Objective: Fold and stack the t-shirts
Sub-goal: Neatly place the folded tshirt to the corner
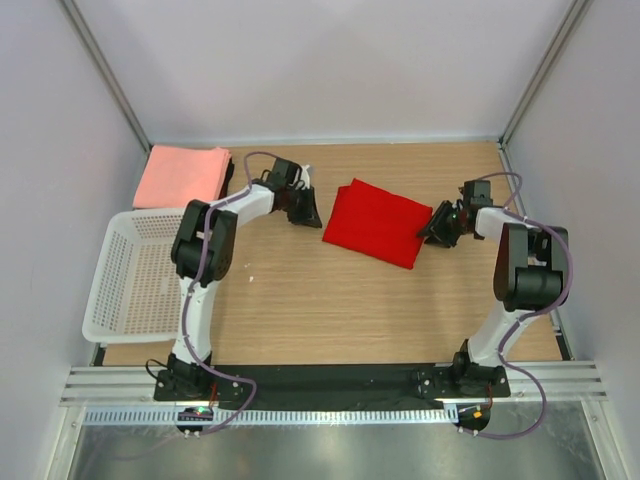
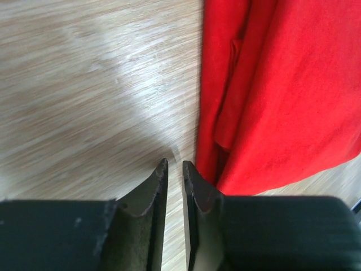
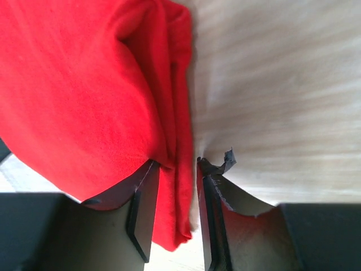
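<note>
Red t-shirt, one; pink stack, one.
Left gripper was ajar, empty; right gripper straddled red edge, grip unclear.

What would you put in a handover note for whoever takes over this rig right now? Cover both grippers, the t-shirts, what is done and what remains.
Left gripper: jaws a narrow slit apart, empty, beside the left edge of the red t-shirt.
Right gripper: jaws open around the shirt's folded right edge, not clamped.
Things: red t-shirt mid-table; salmon-pink pile in the far left corner, behind the white basket.
Done: red t-shirt folded to a rectangle.
Left: perhaps one more fold, then stack it on the pile.
</note>
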`<state>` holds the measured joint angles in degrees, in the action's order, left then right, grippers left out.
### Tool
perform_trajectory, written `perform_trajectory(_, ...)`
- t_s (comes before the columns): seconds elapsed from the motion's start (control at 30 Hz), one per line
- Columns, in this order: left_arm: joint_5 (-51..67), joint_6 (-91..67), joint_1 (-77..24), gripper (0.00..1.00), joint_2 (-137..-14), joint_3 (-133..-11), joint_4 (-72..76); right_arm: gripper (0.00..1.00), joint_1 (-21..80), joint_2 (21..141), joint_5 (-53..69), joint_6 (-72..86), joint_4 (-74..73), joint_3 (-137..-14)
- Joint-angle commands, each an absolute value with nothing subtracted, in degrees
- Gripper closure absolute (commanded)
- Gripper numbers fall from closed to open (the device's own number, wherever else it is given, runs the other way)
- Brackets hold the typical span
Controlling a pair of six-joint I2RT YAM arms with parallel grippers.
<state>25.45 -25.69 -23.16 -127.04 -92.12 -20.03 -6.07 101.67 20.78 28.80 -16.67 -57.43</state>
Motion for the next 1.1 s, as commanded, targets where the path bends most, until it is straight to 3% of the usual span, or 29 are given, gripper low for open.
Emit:
perform_trajectory(0.0,21.27,-25.22,-24.34,0.85,-127.62,-91.94,-21.88,0.59,-7.38,102.31,24.16,27.60,-15.72,-62.39)
perform_trajectory(0.13,17.07,-28.55,-24.70,0.85,-123.67,-88.86,-22.24,0.48,-7.47,100.11,24.08,26.81,-21.86,-65.91)
perform_trajectory(0.2,15.56,-29.53,-24.70,0.82,-119.82,-88.24,-22.32,0.48,-7.56,99.23,23.91,26.54,-24.33,-68.45)
perform_trajectory(0.3,15.64,-30.76,-24.70,0.81,-115.51,-90.34,-22.06,0.57,-7.91,98.62,25.39,27.15,-26.02,-70.48)
perform_trajectory(0.43,20.64,-31.99,-24.70,0.79,-116.35,-96.93,-21.09,0.81,-8.00,99.66,29.96,29.26,-22.42,-70.84)
perform_trajectory(0.53,28.63,-31.73,-25.22,0.77,-121.17,-102.72,-20.22,0.85,-8.09,101.94,33.05,29.45,-18.29,-71.36)
perform_trajectory(0.7,38.39,-30.23,-27.24,0.77,-130.24,-109.94,-18.37,0.85,-9.75,109.15,36.29,30.32,-12.05,-71.37)
perform_trajectory(1.07,31.38,-31.91,-27.51,0.77,-137.37,-109.07,-14.59,0.77,-13.01,117.95,49.03,38.14,2.54,-75.32)
